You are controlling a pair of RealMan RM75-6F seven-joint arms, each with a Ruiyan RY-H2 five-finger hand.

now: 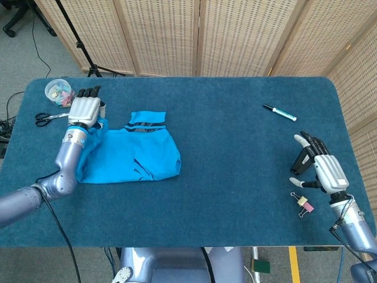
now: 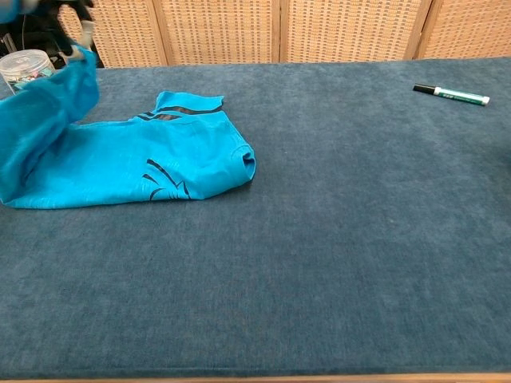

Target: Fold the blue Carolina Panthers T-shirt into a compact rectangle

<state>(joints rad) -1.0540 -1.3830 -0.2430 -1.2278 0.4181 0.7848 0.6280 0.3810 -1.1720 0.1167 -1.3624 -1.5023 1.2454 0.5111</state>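
Shirt (image 1: pixel 132 153): left edge raised, clamped in left hand (image 1: pixel 85 109) for folding rightward. Right hand (image 1: pixel 321 165): far right of shirt, empty, fingers apart.

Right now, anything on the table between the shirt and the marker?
No. In the head view only bare blue table separates the T-shirt from the marker; the chest view shows the same.
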